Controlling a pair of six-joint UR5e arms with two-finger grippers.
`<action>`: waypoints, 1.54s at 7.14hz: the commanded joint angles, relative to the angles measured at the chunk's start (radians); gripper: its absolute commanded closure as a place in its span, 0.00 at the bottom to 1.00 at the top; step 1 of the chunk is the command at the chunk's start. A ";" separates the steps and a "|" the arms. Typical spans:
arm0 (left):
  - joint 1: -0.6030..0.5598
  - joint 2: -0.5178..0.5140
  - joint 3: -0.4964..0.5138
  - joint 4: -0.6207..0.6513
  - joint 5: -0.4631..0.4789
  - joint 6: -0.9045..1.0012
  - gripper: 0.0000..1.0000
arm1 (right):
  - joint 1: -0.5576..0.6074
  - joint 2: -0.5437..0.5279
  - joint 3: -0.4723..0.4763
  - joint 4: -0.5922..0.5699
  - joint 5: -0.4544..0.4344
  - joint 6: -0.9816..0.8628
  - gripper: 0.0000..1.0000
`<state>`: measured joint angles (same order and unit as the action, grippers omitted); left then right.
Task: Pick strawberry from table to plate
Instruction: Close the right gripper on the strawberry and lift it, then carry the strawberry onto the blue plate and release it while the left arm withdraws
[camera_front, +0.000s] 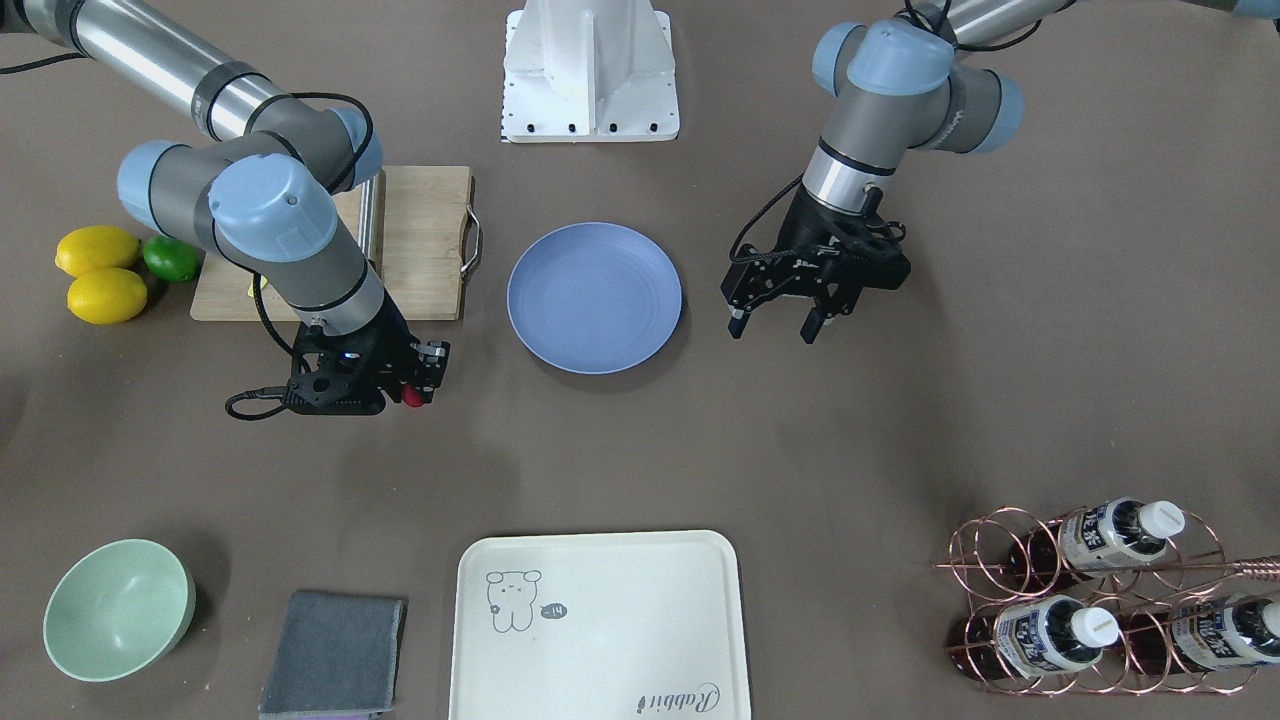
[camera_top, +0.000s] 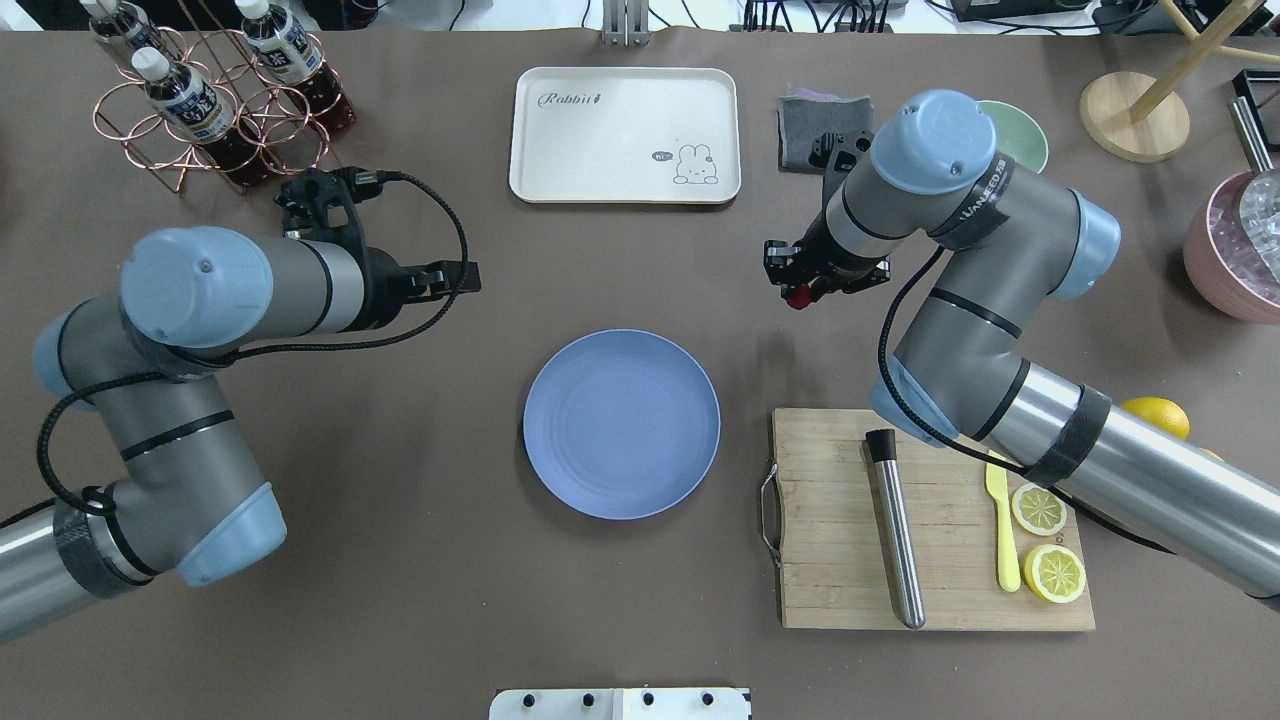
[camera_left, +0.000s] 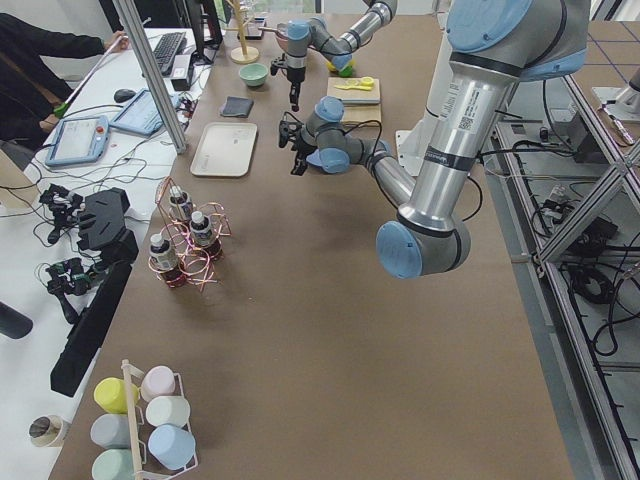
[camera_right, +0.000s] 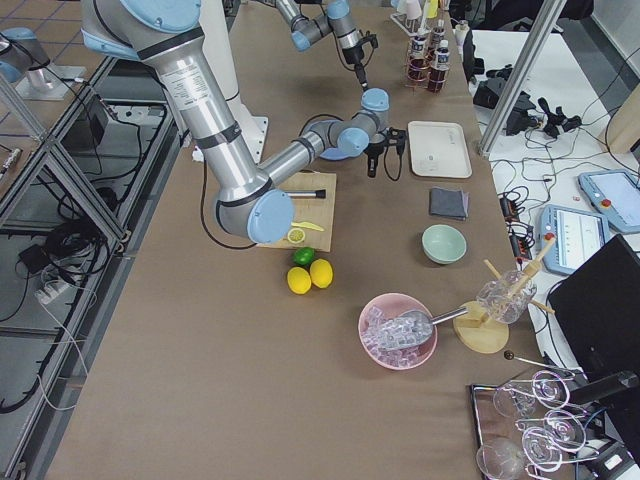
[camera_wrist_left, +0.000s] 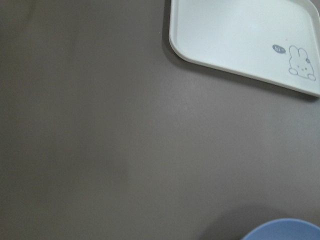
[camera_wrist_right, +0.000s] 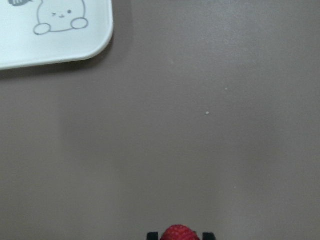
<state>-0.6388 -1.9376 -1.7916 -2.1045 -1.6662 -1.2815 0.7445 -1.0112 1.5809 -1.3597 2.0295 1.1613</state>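
The strawberry (camera_front: 411, 398) is a small red fruit pinched between the fingers of my right gripper (camera_front: 414, 386), which is shut on it above the table (camera_front: 800, 450). From overhead the strawberry (camera_top: 797, 298) hangs a short way from the right far side of the round blue plate (camera_top: 621, 424). In the right wrist view the strawberry (camera_wrist_right: 180, 233) shows at the bottom edge, with bare table below. The plate (camera_front: 594, 297) holds nothing. My left gripper (camera_front: 772, 330) hovers open and empty beside the plate's other side.
A cream tray (camera_top: 625, 135) lies beyond the plate. A wooden cutting board (camera_top: 840, 560) carries a metal rod, a yellow knife and lemon slices. Whole lemons (camera_front: 100, 275), a lime, a green bowl (camera_front: 118, 608), a grey cloth (camera_front: 335, 655) and a bottle rack (camera_front: 1100, 600) ring the table.
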 joint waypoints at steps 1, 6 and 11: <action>-0.095 0.072 -0.015 -0.009 -0.016 0.168 0.01 | -0.020 0.072 0.066 -0.131 0.000 0.027 1.00; -0.341 0.321 0.021 -0.132 -0.469 0.441 0.01 | -0.347 0.155 0.102 -0.199 -0.297 0.189 1.00; -0.344 0.345 0.032 -0.132 -0.468 0.441 0.01 | -0.369 0.169 -0.018 -0.068 -0.339 0.186 1.00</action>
<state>-0.9816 -1.5925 -1.7657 -2.2370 -2.1325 -0.8399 0.3769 -0.8461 1.5819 -1.4505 1.6937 1.3464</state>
